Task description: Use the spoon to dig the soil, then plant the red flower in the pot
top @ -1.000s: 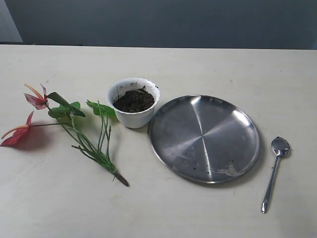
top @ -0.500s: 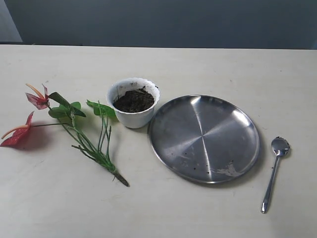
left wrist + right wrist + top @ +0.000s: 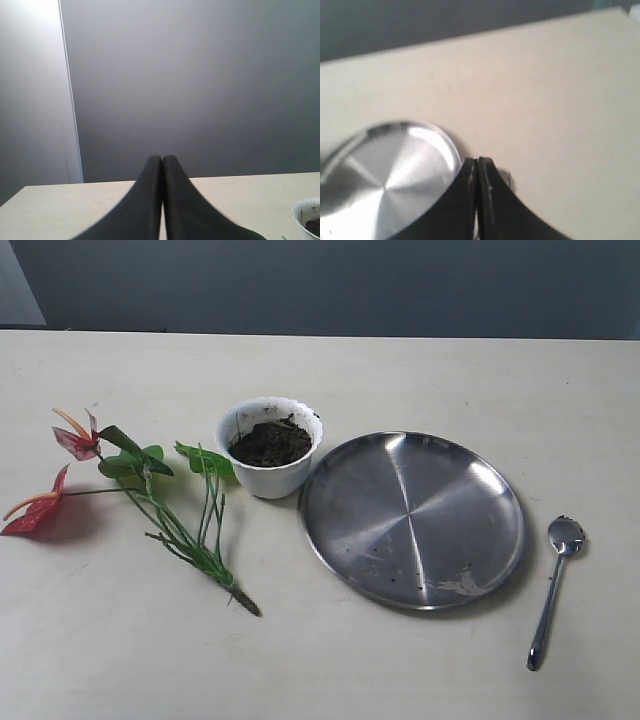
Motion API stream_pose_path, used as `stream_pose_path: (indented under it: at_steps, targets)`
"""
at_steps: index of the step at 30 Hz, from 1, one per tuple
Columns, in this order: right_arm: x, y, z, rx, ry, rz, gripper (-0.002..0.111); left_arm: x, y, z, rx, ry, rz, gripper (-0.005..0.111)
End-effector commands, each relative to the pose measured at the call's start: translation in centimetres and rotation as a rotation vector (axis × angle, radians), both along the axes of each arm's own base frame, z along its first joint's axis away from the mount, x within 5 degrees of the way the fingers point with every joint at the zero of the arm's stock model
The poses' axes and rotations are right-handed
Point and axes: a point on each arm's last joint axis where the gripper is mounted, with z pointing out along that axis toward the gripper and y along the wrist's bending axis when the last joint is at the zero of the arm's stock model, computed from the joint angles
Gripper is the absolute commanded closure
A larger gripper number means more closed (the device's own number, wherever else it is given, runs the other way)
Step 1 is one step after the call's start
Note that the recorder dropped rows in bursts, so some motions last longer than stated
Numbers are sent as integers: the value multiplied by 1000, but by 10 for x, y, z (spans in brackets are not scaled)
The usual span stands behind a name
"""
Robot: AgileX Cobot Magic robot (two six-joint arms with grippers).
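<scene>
- Nothing on the desk (image 3: 420, 370) has shifted since the earlier frames; flower, pot, plate and spoon lie just where they were.
- Far left in the exterior view, one red flower (image 3: 130, 495) lies flat on the desk: two red blooms, green leaves, stems joined at a dark base pointing toward the near edge.
- Next along, one white pot (image 3: 270, 447) stands upright, just beside the flower's leaves, its rim smudged; inside sits the soil (image 3: 271, 443), dark and crumbly, filling it only partway.
- Beside the pot, one steel plate (image 3: 412, 518) lies flat, holding only a few dark crumbs and a pale smear near its front edge.
- Far right, one spoon (image 3: 555, 587) lies alone on the desk, bowl away from the near edge, apart from the plate.
- Neither arm shows in the exterior view.
- Left pincer (image 3: 162, 159): clenched, fingers pressed together, gripping nothing; the pot is cut off at the frame's corner.
- Right pincer (image 3: 477, 161): clenched too, empty, with the plate just beyond its tips; a blurred shiny bit beside it is hard to make out.
</scene>
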Motion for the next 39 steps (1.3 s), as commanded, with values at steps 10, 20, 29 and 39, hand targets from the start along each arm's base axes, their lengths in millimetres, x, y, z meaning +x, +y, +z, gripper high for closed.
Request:
stream_pose_path:
  at_steps: [10,20,29,39]
  targets:
    - [70,30,-104,-20,776,175,109,-1,-3,2,-10,-15,-54,106]
    - [81,57,-136,-77,816,165,69,-1,-3,2,-10,-15,-54,106]
    - [89,50,-161,-162,887,63,69,-1,-3,2,-10,-15,-54,106]
    - [96,52,-173,-149,862,60,69,-1,-3,2,-10,-15,-54,106]
